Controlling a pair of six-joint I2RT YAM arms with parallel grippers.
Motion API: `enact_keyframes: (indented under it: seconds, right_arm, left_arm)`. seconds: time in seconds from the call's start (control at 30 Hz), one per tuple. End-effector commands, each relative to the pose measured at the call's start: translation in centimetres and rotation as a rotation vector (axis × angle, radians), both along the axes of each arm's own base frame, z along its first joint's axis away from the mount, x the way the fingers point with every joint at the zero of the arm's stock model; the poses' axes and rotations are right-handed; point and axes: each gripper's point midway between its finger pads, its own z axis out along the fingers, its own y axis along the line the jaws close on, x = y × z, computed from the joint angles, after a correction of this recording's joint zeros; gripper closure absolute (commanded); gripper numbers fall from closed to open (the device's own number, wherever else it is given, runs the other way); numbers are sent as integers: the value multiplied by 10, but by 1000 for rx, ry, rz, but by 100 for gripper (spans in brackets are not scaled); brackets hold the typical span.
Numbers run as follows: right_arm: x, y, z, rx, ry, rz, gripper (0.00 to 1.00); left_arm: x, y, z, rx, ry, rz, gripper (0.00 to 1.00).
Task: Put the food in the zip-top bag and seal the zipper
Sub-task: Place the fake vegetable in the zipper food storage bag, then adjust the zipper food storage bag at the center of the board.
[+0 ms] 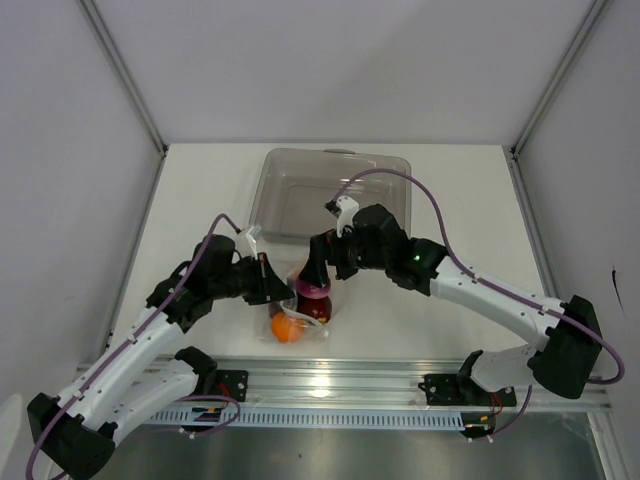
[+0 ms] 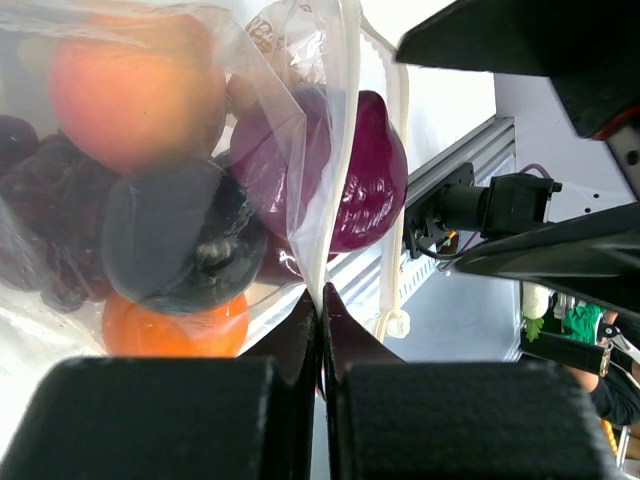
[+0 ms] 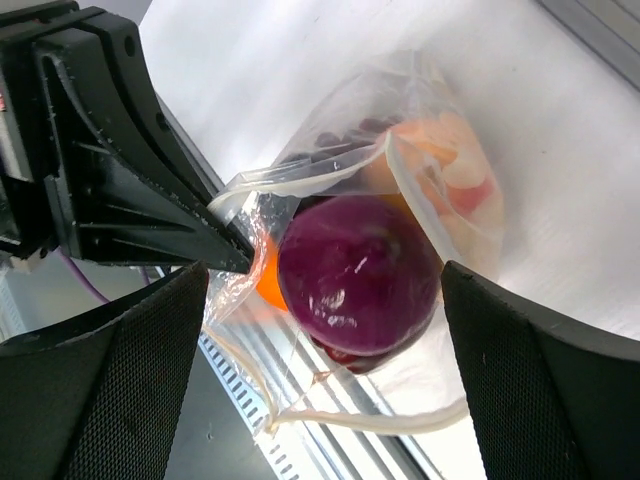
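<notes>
The clear zip-top bag [image 1: 303,318] lies near the table's front edge, mouth open. Inside show the orange [image 1: 287,328], peach [image 2: 130,90], blackish fruit [image 2: 180,235] and dark grapes [image 2: 30,210]. The purple onion-like ball [image 3: 360,275] sits in the bag's mouth. My left gripper [image 2: 321,300] is shut on the bag's mouth edge and holds it up; it shows in the top view [image 1: 278,290] left of the bag. The pale zipper strip [image 3: 300,180] curves round the ball. My right gripper [image 3: 322,268] is open, just above the ball with a finger on either side, touching nothing.
A rigid translucent grey tray [image 1: 300,155] stands behind the bag at the table's middle back. The aluminium rail [image 1: 400,385] runs along the front edge just below the bag. White walls close in both sides.
</notes>
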Motion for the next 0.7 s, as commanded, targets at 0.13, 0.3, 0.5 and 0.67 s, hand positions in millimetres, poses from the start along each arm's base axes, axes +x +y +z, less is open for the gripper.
enact_keyframes:
  seconds: [0.13, 0.3, 0.5, 0.67]
  right_arm:
    - [-8, -38, 35, 11, -72, -117, 1]
    - [-9, -75, 12, -56, -39, -239, 1]
    - [-14, -77, -34, -77, 67, -249, 15]
    - [-10, -66, -52, -53, 100, -238, 26]
  left_arm:
    - [0, -2, 21, -45, -29, -4, 99]
    - [0, -2, 23, -49, -36, -6, 99]
    - [0, -3, 25, -57, -39, -10, 99]
    - [0, -2, 25, -52, -38, -9, 99]
